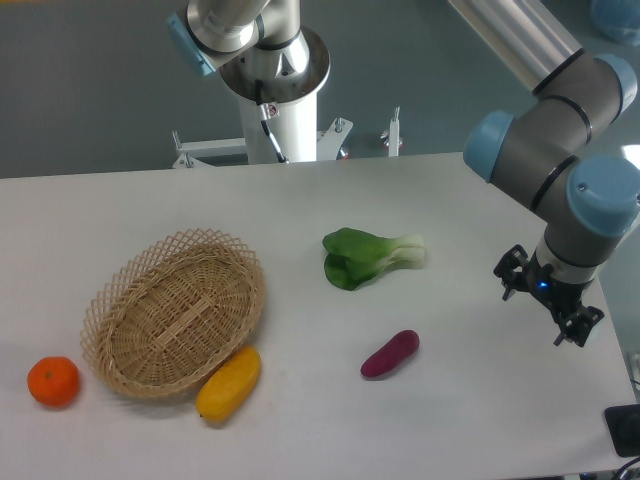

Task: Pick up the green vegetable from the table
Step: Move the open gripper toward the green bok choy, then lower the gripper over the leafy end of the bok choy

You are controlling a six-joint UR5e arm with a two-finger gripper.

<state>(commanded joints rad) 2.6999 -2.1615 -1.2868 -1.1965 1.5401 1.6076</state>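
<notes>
Our fingers (548, 308) hang at the right side of the picture, under the wrist of the arm, and they hold nothing. We can see dark prongs at the tool end, and they stand wide apart. They sit over the right part of the white surface (470, 420), with no object below them.

Moving outward to the left, the first thing we meet is the green vegetable (369, 256), well apart from the fingers and a little farther back on the surface. It lies flat, with its long axis running roughly left to right: the pale stalk end points toward our side, and the dark floppy leaves spread away to the left and slightly forward. So our judgement is that the coming move is a reach leftward, and that the stalk is the nearer end and likely the firmer place to close on, with the fingers turned across that axis.

Nearer the front edge, between us and the leaves, lies a small purple piece (390, 354), clear of the vegetable. Farther left are a wicker basket (175, 312), a yellow fruit (229, 383) touching its rim, and an orange (53, 381).
</notes>
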